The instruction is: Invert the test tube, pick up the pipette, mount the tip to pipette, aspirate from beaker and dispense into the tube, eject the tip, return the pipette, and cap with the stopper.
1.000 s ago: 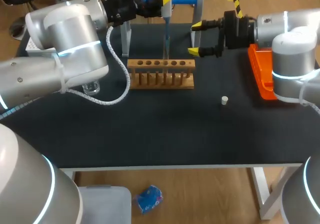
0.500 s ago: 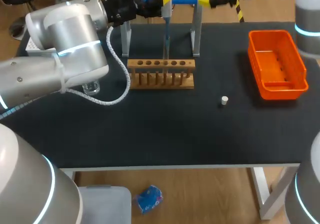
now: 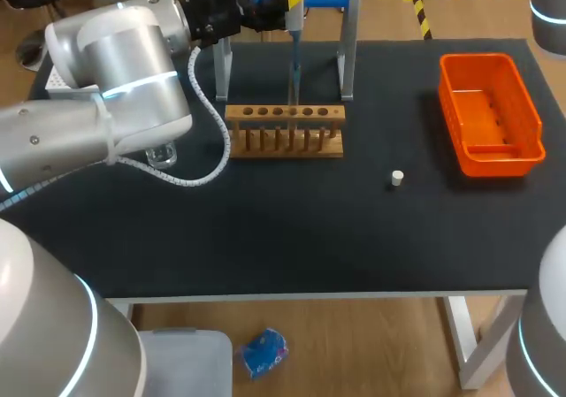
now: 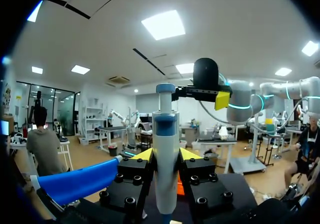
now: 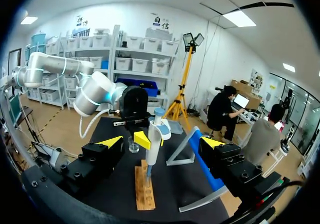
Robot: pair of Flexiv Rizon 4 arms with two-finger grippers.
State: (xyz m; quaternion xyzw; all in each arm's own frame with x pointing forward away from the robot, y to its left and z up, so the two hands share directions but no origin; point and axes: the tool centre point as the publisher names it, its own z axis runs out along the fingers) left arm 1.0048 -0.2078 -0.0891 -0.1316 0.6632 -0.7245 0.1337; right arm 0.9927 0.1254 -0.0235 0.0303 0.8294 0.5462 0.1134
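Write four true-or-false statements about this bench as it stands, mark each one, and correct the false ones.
1. The left pincer is shut on the pipette. True.
2. The white stopper lies inside the orange bin. False: it lies on the black tabletop, apart from the bin.
3. The right pincer is open and holds nothing. True.
4. The pipette is held above the beaker. False: it is above the wooden test tube rack; the beaker stands off to the side, beside the left arm.
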